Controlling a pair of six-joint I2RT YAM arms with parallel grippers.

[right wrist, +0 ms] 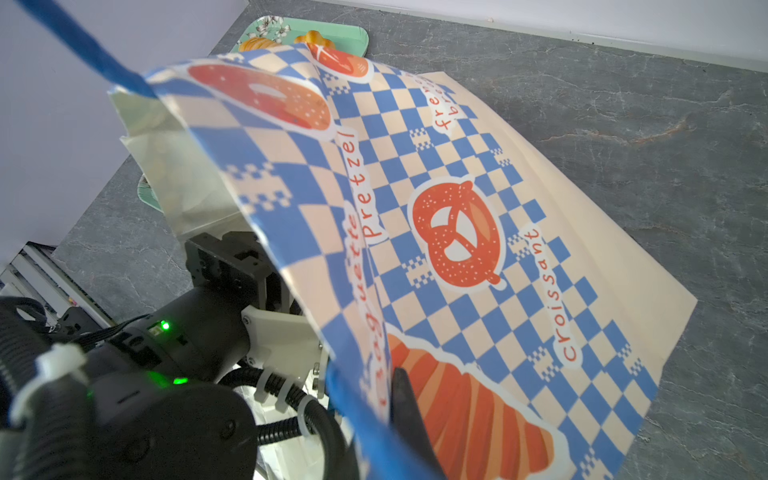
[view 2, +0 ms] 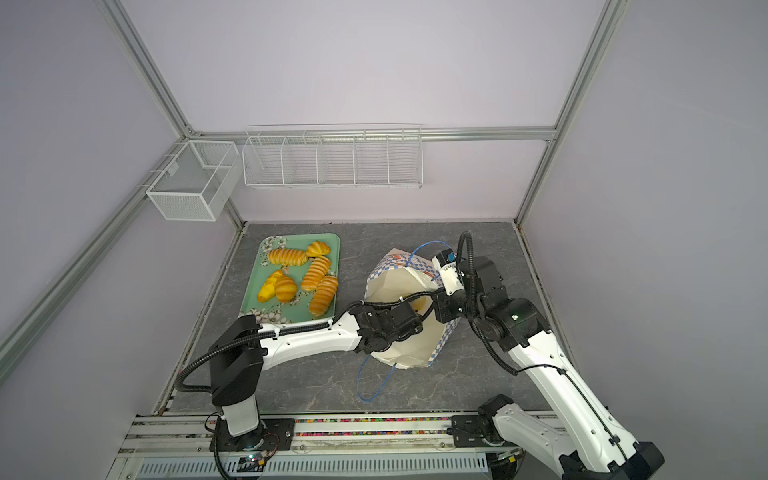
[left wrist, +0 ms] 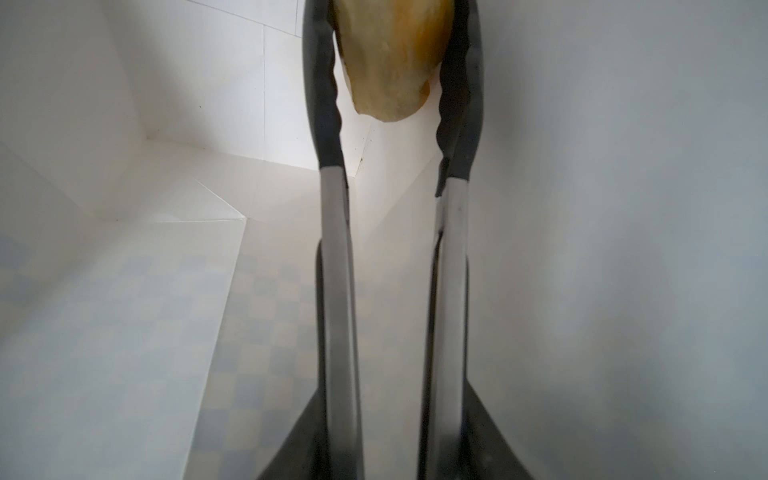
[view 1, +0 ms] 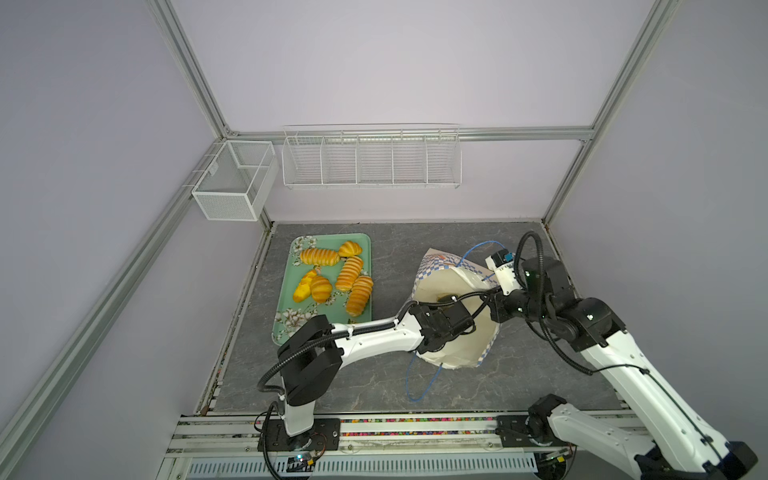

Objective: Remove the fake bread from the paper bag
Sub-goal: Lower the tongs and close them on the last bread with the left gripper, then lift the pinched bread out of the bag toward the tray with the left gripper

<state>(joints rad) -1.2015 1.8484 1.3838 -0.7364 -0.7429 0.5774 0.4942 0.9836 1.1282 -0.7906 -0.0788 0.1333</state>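
The paper bag [view 1: 440,280] [view 2: 390,282] lies tilted on the grey table with its mouth up, blue-and-white checked with pretzel prints [right wrist: 457,232]. My left arm reaches down into it. Inside, my left gripper [left wrist: 392,41] has its long fingers [left wrist: 328,104] closed on either side of one pale golden fake bread [left wrist: 390,62]. This piece shows dimly in a top view [view 2: 419,305]. My right gripper [view 1: 491,275] [right wrist: 386,415] is shut on the bag's far rim, with one black finger [right wrist: 405,399] outside the wall. Several fake breads [view 1: 319,256] [view 2: 286,256] lie on a green tray.
The green floral tray [view 1: 286,299] [view 2: 253,291] sits at the table's left, beside my left arm. A blue cord handle [view 1: 419,382] trails from the bag toward the front rail. White wire baskets [view 1: 370,162] hang on the back wall.
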